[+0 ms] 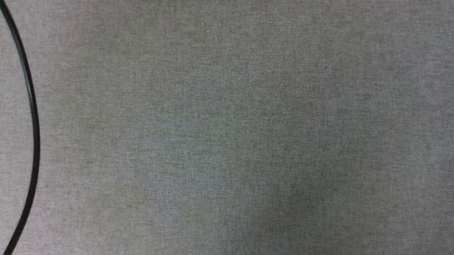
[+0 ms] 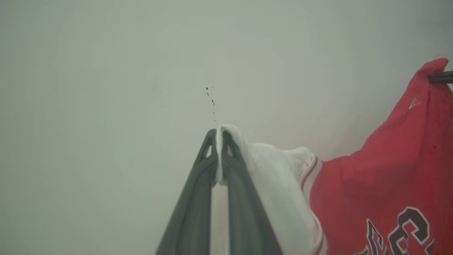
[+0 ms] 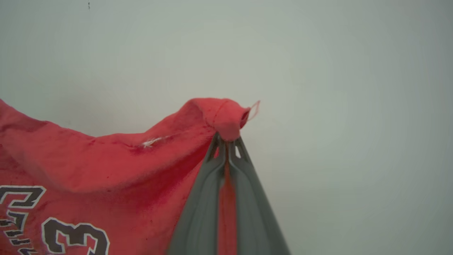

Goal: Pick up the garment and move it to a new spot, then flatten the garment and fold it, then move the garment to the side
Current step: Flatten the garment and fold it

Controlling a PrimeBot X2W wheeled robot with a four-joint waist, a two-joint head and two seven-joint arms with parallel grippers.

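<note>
The garment (image 2: 382, 184) is a red jersey with a white sleeve and black lettering, and it hangs stretched between my two grippers. In the left wrist view my left gripper (image 2: 216, 136) is shut on the white sleeve's edge, with red cloth spreading off to the right. At that view's far right edge, dark fingertips (image 2: 440, 77) of the other gripper pinch a red corner. In the right wrist view my right gripper (image 3: 226, 141) is shut on a bunched red corner of the garment (image 3: 106, 166), whose body hangs to the left with a "3" showing.
The head view looks at a grey woven surface (image 1: 249, 126) with a black cable (image 1: 32, 123) curving down its left side. Behind the garment in both wrist views is a plain pale surface (image 2: 106, 106) with a few small dark specks (image 2: 210, 97).
</note>
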